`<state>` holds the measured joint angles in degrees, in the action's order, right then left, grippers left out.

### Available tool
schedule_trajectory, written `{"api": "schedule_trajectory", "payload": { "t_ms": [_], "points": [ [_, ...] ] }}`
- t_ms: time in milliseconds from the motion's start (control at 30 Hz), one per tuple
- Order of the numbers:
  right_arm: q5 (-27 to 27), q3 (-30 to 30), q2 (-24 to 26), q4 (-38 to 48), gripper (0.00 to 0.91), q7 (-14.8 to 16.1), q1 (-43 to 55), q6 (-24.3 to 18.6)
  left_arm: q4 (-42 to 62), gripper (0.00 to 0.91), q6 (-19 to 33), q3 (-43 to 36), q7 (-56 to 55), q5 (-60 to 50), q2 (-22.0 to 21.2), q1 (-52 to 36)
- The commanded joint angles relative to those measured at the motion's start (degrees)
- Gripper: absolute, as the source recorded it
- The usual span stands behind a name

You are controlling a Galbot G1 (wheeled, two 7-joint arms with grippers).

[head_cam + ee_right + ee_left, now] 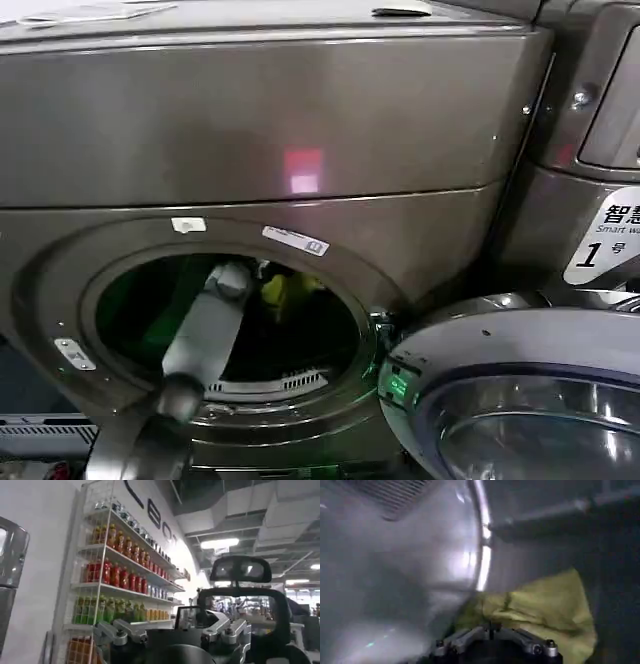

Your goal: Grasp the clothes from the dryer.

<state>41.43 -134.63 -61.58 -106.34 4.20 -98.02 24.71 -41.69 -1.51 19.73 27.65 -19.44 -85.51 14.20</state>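
The bronze-grey dryer [250, 130] stands with its round porthole open and its glass door [500, 400] swung out at the lower right. My left arm reaches through the porthole into the drum. Deep inside, my left gripper [248, 276] sits against the clothes [285, 290], a yellow-green bundle. In the left wrist view the left gripper [490, 628] has its fingers closed together on the edge of the yellow-green fabric [545, 605], beside the grey drum wall [395, 580]. My right gripper [172, 630] is held up away from the dryer, open and holding nothing.
A white sticker marked 1 [608, 240] is on the panel to the right of the dryer. The open door fills the space right of the porthole. The right wrist view faces a wall shelf of coloured bottles [115, 575] and a black headrest [240, 570].
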Motion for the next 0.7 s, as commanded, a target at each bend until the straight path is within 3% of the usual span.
{"api": "schedule_trajectory", "payload": {
  "t_ms": [33, 133, 300, 700],
  "points": [
    [0.1, 0.3, 0.2, -0.9, 0.907, -0.3, -0.2, 2.1, -16.0, 0.000, 1.3, 8.1, -15.5, 12.6, -0.4, 11.8],
    [0.0, 0.7, 0.3, -1.8, 0.907, -1.2, -0.2, 2.5, -19.0, 0.000, 4.4, 9.1, -19.1, 11.8, -1.2, 14.3],
    [-2.5, 0.3, -0.1, -1.4, 0.907, 2.5, 0.1, -0.5, -25.0, 0.000, 7.9, 10.4, -25.4, 14.5, -2.8, 19.2],
    [-3.2, -0.5, -0.2, -0.7, 0.907, 1.6, 0.1, -3.0, -37.4, 0.000, 14.1, 9.5, -26.8, 16.8, -3.2, 28.5]
  ]
}}
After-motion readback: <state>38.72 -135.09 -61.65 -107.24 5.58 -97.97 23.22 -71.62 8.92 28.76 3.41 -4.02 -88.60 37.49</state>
